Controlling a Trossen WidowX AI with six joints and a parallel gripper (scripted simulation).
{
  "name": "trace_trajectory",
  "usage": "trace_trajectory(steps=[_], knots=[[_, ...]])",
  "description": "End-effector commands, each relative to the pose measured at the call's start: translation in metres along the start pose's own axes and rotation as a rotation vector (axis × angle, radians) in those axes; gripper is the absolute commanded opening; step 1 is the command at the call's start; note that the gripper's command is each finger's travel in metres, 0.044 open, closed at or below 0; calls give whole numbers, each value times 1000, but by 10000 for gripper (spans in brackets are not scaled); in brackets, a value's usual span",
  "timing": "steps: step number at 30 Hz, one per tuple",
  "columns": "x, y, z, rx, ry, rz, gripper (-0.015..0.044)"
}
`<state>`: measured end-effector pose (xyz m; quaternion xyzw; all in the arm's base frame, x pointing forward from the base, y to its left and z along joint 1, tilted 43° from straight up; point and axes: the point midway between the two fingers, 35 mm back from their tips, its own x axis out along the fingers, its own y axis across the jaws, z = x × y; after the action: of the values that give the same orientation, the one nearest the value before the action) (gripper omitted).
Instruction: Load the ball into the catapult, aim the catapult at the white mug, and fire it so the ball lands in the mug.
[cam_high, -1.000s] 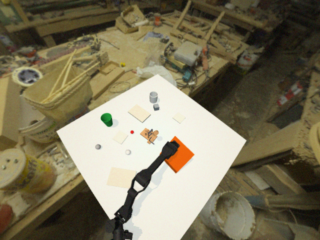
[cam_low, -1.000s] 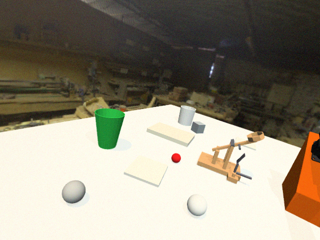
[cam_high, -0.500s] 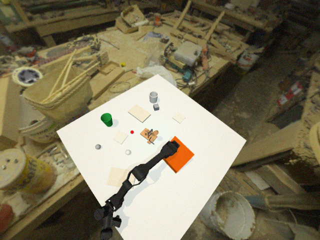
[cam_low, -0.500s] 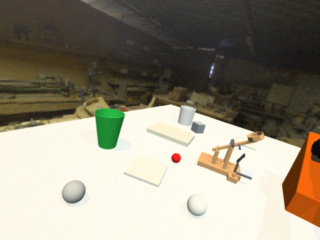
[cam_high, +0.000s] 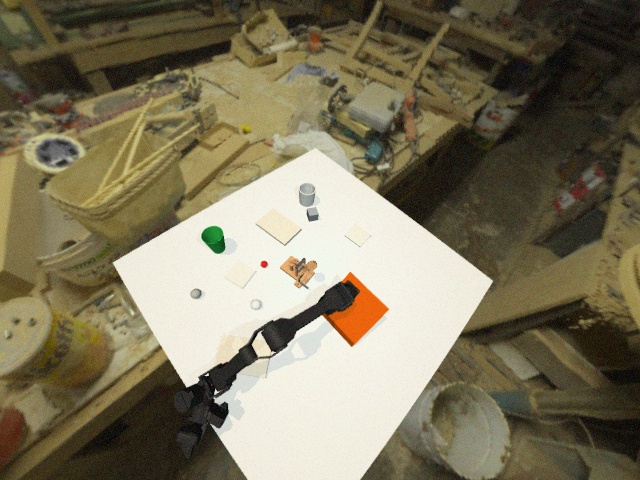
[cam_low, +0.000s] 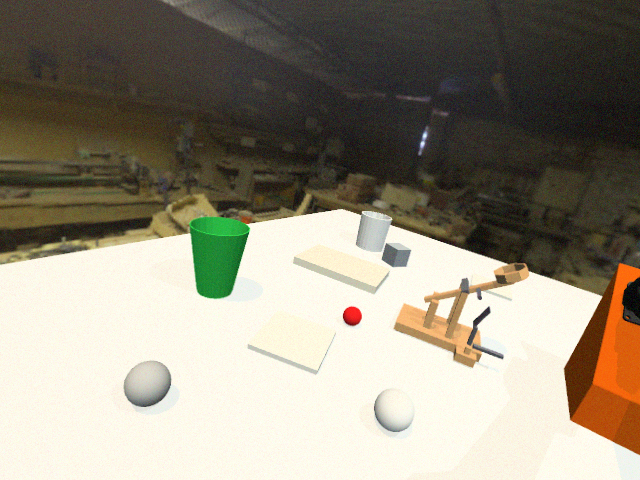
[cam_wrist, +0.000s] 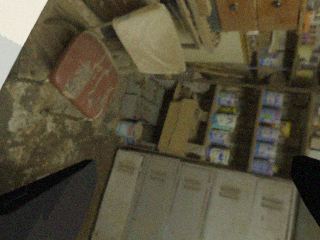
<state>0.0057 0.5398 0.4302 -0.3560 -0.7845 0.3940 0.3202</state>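
The small red ball (cam_high: 264, 264) (cam_low: 352, 315) lies on the white table (cam_high: 413, 268) (cam_low: 77, 320), beside the wooden catapult (cam_high: 289, 265) (cam_low: 434, 332). The catapult's arm slants up to its cup (cam_low: 511, 273), which shows no ball; a dark bent lever stands below it. The whitish-grey mug (cam_high: 307, 196) (cam_low: 372, 232) stands upright at the far part of the table; no handle shows. My gripper (cam_high: 202, 438) (cam_wrist: 193, 167) is open and empty, out over the table's near-left edge, far from ball and catapult. It is outside the exterior view.
A green cup (cam_high: 214, 240) (cam_low: 217, 258), grey ball (cam_high: 195, 293) (cam_low: 147, 382), white ball (cam_high: 255, 304) (cam_low: 394, 409) and grey cube (cam_high: 312, 214) (cam_low: 396, 255) stand around. Several flat pale slabs lie about. The arm rises from the orange block (cam_high: 364, 317) (cam_low: 604, 382) and spans one slab.
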Motion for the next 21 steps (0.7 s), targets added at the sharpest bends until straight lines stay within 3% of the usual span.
trace_trajectory(steps=[1,21], knots=[[-16,9,-13,69,32,48,440],[-121,71,-81,371,270,272,440]])
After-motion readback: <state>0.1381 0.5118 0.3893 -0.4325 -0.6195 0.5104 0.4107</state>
